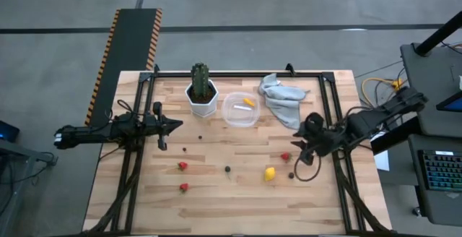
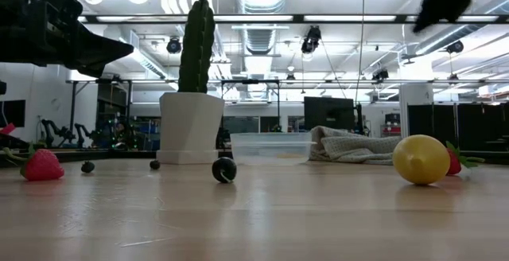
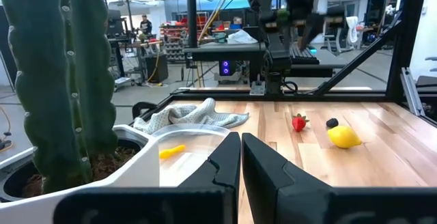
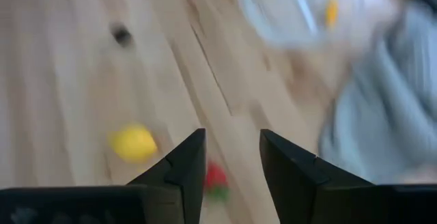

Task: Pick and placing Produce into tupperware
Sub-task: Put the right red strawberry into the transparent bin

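A: Entry. Where did the produce stand at this moment?

B: One yellow-orange stick (image 1: 248,102) already lay inside the tupperware (image 1: 240,110), upper centre of the high view, just beside the white cactus pot (image 1: 202,100) and touching the grey cloth (image 1: 283,98). The rest was loose on the surface (image 1: 216,201): a lemon (image 1: 269,173) and a red berry (image 1: 285,156) at centre right, two more red berries (image 1: 182,166) at lower left, and small dark berries (image 1: 227,169) scattered between.

A: Pincers?

B: The left pincer (image 1: 178,125) sat clenched, empty, at centre left, waiting near the pot. The right pincer (image 1: 297,150) hung above the surface at centre right, fingers (image 4: 184,169) parted with nothing between them. In its wrist view the red berry (image 4: 216,178) showed in the gap between the fingers, the lemon (image 4: 133,143) off to one side.

A: Step in hand, as judged?

B: Reaching for the next piece, most likely that red berry. Task early; one item of several placed.

A: Next move needs?

B: Centre the fingers over the berry, descend to the surface, close gently since the piece is tiny and may roll. Then lift and carry to upper centre, clearing the cloth, and release over the tupperware.
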Tool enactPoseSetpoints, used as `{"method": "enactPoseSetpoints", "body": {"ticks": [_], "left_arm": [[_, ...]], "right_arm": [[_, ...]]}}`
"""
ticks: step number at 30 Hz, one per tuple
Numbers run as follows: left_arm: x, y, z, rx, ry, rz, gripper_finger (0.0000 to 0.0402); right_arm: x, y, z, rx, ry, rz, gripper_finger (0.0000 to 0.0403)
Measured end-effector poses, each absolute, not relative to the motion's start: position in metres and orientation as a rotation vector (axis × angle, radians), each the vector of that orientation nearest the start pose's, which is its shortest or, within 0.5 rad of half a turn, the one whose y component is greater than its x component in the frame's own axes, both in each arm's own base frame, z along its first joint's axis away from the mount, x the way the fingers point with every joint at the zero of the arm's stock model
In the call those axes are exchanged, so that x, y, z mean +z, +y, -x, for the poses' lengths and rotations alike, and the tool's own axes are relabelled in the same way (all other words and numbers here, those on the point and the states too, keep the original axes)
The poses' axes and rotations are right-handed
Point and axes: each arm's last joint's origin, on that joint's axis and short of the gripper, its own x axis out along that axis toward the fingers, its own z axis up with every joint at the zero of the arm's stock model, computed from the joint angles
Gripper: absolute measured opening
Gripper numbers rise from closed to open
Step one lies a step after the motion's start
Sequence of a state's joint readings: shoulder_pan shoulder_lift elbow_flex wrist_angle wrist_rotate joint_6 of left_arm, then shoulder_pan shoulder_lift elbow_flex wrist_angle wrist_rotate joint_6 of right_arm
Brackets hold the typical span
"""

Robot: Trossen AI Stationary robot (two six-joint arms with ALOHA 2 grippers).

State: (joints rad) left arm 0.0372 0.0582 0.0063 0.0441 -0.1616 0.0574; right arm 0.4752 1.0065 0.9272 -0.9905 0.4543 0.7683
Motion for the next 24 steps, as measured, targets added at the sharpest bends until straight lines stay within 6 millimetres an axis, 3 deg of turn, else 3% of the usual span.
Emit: {"method": "enactPoseSetpoints", "body": {"ticks": [11, 24], "left_arm": [[0.165, 0.008, -0.100, 0.198, 0.014, -0.058, 0.0000], [0.165, 0.008, -0.100, 0.198, 0.013, -0.059, 0.0000]], "right_arm": [[0.248, 0.091, -0.177, -0.415, 1.165, -0.335, 0.0129], [0.197, 0.109, -0.203, -0.512, 1.387, -0.223, 0.0143]]}}
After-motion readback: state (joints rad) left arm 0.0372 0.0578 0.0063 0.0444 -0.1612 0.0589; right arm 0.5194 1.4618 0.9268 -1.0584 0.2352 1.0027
